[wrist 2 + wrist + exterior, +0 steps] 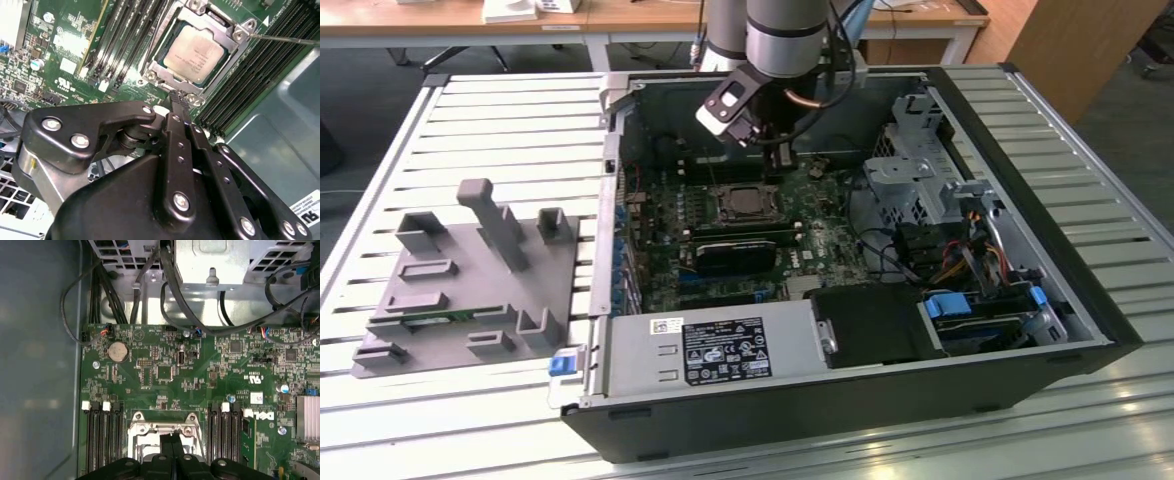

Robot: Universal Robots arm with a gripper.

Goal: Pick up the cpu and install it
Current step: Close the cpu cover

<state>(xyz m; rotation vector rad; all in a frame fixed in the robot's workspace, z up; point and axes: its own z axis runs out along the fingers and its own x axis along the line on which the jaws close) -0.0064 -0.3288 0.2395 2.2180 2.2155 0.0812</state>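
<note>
The cpu point(195, 52), a square chip with a silvery top plate, lies flat in the metal-framed socket point(235, 35) on the green motherboard point(165, 375). In the exterior view the cpu point(744, 203) sits mid-board inside the open computer case point(1067, 250). My gripper point(179, 97) hangs just above the socket's edge, beside the chip, and its black fingers are shut together with nothing between them. In the exterior view the gripper point(781, 162) points down a little behind the socket. In the first wrist view the gripper point(171, 439) covers part of the socket frame point(150, 429).
Memory slots point(125, 40) flank the socket. A black block point(740, 252) lies in front of it and the grey power supply box point(707, 350) beyond that. A drive cage point(907, 170) and cables point(961, 250) fill the exterior view's right. A grey fixture point(467, 280) stands on the slatted table.
</note>
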